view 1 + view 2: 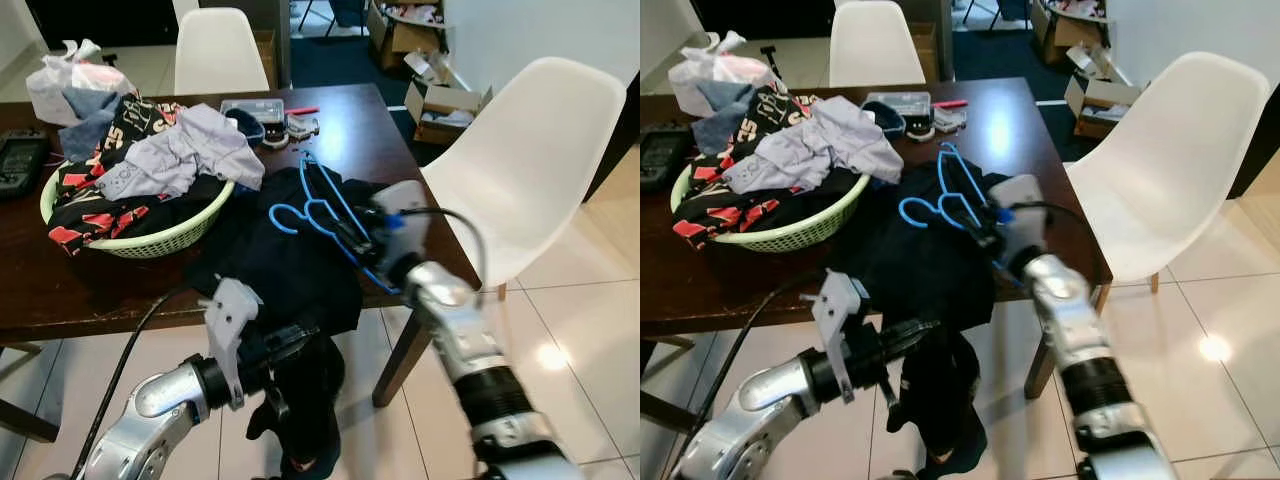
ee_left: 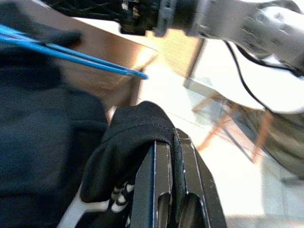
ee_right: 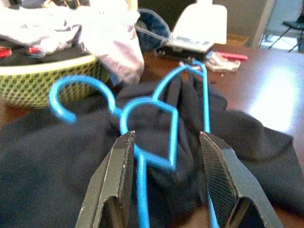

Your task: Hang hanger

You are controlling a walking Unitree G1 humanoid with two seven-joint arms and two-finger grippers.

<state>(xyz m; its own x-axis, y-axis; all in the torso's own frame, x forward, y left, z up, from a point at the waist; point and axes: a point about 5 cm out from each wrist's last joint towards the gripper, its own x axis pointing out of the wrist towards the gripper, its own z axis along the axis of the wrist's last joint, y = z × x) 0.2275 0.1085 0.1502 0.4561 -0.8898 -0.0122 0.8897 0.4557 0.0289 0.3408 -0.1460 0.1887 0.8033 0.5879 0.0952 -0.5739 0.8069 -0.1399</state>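
My right pincer [image 3: 166, 190], spread, straddles the blue hanger [image 3: 156, 128], running far-near; left pincer [image 2: 173, 190] pinches the dark garment [image 2: 47, 142].

A: Obstructions on the table [image 1: 400, 150]?
B: Laundry basket [image 1: 150, 240] at left; small clutter [image 1: 270, 118] at far centre.
A: Clearance?
B: Right far corner bare; white chair [image 1: 525, 170] borders the right side.
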